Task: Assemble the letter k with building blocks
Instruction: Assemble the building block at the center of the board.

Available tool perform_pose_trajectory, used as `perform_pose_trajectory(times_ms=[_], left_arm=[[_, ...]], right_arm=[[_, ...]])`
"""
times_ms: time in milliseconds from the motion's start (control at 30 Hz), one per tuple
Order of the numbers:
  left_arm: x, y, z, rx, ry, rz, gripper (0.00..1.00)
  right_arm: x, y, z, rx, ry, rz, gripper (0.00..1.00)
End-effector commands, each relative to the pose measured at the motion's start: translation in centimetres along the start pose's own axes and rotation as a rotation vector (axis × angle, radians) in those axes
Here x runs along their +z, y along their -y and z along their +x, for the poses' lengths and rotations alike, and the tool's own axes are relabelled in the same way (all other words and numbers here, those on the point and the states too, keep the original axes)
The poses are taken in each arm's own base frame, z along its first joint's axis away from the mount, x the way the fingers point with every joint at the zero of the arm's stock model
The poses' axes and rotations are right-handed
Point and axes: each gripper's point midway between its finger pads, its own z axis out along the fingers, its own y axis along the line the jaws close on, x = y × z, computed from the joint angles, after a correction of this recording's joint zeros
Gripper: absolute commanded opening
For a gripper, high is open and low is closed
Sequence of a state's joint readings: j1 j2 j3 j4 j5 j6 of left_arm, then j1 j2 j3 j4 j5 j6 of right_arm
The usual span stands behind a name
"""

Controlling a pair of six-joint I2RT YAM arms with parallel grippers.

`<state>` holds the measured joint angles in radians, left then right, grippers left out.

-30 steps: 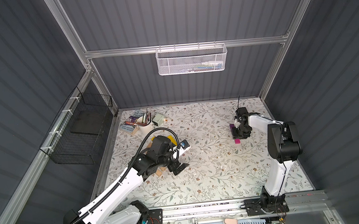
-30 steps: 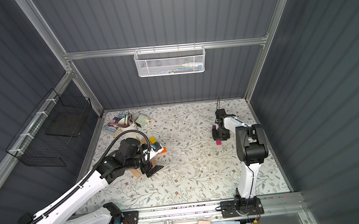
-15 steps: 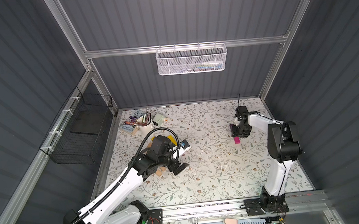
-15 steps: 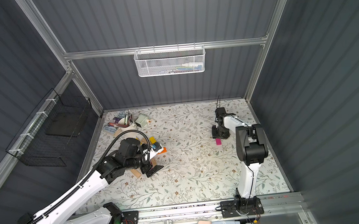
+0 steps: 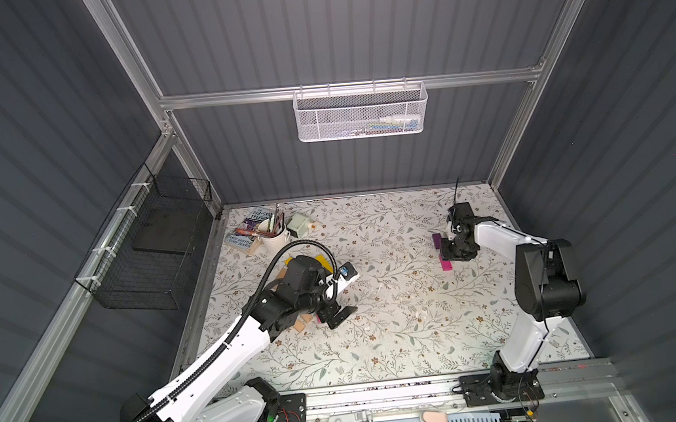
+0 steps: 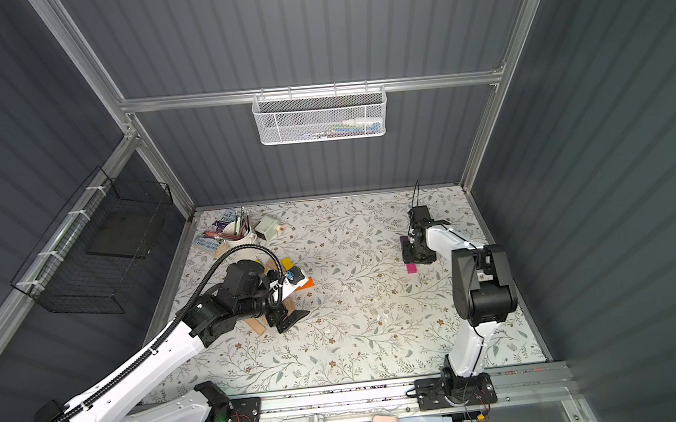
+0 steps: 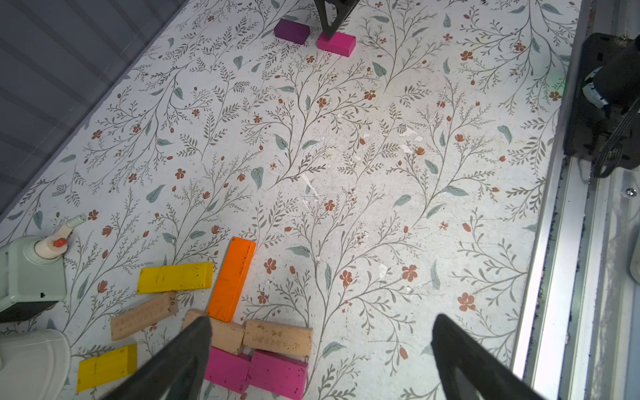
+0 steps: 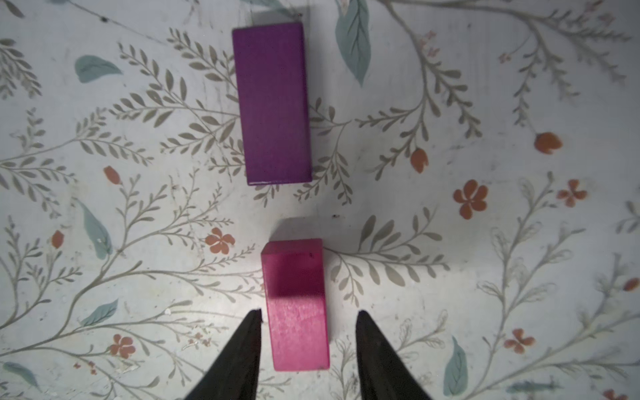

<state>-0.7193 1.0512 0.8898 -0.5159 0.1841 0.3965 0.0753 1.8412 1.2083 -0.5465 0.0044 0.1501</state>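
Both top views give you the whole desk (image 5: 397,298) from high above its near edge, looking steeply down toward its far edge. Your left wrist camera looks low across the desk at the distant pink block (image 7: 336,43) and purple block (image 7: 292,31); your right wrist camera hangs close above those same two.

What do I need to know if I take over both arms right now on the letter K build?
Grippers: left gripper open and empty, by the spare pile: orange block, yellow block, tan block and more. The right gripper is open, straddling the pink block without clamping it.
Done: purple block and pink block lie flat in one line, ends apart, likely the K's stem.
Left: probably close that gap, then add two slanted arms from the pile.
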Motion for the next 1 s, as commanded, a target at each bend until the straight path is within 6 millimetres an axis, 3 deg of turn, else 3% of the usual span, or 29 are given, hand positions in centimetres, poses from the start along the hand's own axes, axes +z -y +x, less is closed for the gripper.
perform_pose_trajectory(times_ms=[0, 533, 967], left_arm=[[-0.2, 0.0, 0.0, -0.007, 0.003, -0.005, 0.99], [0.1, -0.2, 0.5, -0.014, -0.031, -0.008, 0.99], [0.2, -0.3, 0.6, -0.013, -0.037, -0.011, 1.0]], right_arm=[[0.4, -0.1, -0.2, -0.024, -0.014, 0.01, 0.44], [1.1, -0.4, -0.5, -0.041, -0.035, 0.015, 0.33], [1.7, -0.9, -1.3, -0.049, -0.046, -0.004, 0.34]])
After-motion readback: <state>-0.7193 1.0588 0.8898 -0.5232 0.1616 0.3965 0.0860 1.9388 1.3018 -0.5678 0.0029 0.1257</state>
